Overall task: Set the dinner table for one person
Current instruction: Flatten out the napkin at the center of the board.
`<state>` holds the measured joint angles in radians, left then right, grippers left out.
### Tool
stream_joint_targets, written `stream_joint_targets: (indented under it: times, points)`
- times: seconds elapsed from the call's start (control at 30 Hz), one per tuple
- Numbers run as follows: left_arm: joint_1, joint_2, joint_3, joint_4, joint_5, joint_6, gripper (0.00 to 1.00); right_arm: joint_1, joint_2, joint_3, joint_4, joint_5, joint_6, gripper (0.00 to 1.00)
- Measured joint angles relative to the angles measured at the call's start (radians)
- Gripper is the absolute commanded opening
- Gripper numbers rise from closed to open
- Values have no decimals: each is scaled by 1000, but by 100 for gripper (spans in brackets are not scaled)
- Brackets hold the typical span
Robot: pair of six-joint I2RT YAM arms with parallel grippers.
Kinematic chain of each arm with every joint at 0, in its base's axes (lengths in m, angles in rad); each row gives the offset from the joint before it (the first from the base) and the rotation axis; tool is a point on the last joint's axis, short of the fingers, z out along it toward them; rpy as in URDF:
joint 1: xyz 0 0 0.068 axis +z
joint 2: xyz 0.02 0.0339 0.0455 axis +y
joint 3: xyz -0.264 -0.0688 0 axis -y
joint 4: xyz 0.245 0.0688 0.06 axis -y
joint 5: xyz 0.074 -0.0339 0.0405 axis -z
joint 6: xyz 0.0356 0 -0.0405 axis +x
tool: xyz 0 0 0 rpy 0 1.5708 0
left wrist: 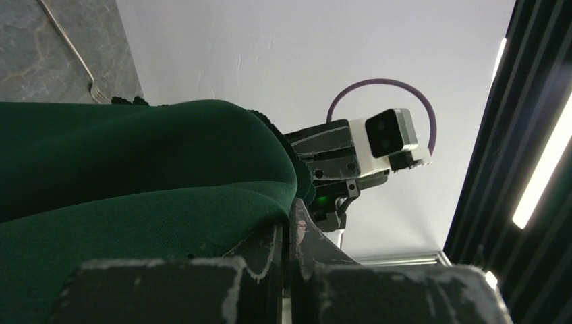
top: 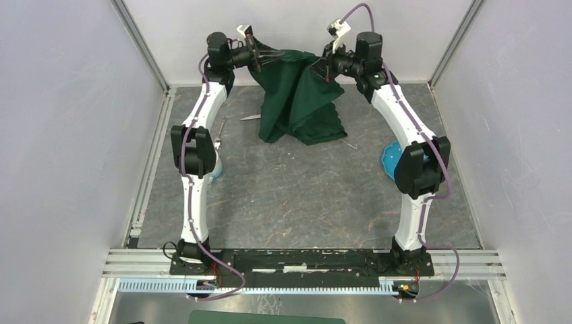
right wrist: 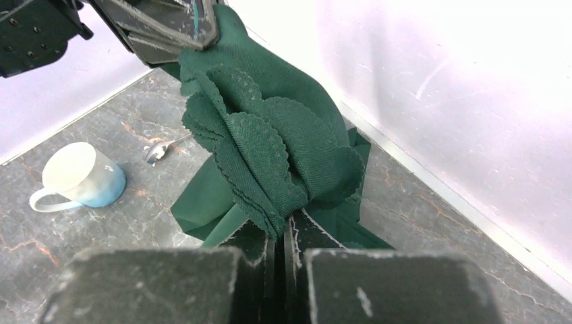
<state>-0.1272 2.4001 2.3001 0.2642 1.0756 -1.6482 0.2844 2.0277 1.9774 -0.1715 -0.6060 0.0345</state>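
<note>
Dinner table [top: 303, 202]: dark grey stone-look surface filling the middle of the top view, from the arm bases at the bottom edge up to the back wall.
Mug [right wrist: 81, 177]: white shading to pale blue at the base, upright at centre left of the top view, partly hidden behind the left arm's elbow.
Spoon [right wrist: 162, 150]: flat on the table above the mug in the top view, close to the left arm.
Knife [top: 249, 117]: a slim silver piece that looks like a knife, lying just left of the cloth.
Left gripper [left wrist: 287, 250]: raised at upper centre-left of the top view, fingers pressed together on a fold of the cloth.
Cloth [top: 300, 101]: dark green with a scalloped edge, strung between the two grippers at upper centre, its lower part hanging in folds and resting on the table.
Right gripper [right wrist: 287, 243]: raised at upper centre-right, fingers pinching a bunch of the scalloped edge.
Fork [left wrist: 65, 46]: flat on the table, its tines near the cloth's edge.
Blue dish [top: 388, 162]: at centre right, half hidden behind the right arm's elbow.
</note>
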Motion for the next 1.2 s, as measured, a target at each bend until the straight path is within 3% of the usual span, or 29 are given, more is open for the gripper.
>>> stream_joint_targets:
  times: [0.4, 0.9, 0.97, 1.0, 1.03, 1.2]
  points:
    - [0, -45, 24, -98, 19, 93, 2, -31, -23, 0, 33, -123, 112, 0]
    - [4, -129, 18, -196, 34, 222, 5, -71, -14, 22, 264, -368, 446, 0]
    - [4, -132, 19, -203, 34, 232, 22, -71, -14, 22, 277, -382, 463, 0]
    - [4, -132, 19, -203, 34, 237, 72, -71, -14, 21, 278, -385, 466, 0]
    - [4, -132, 19, -208, 29, 245, 96, -74, -14, 19, 280, -389, 467, 0]
    - [125, -117, 24, -229, -55, 264, 100, -201, -24, 4, 291, -388, 466, 0]
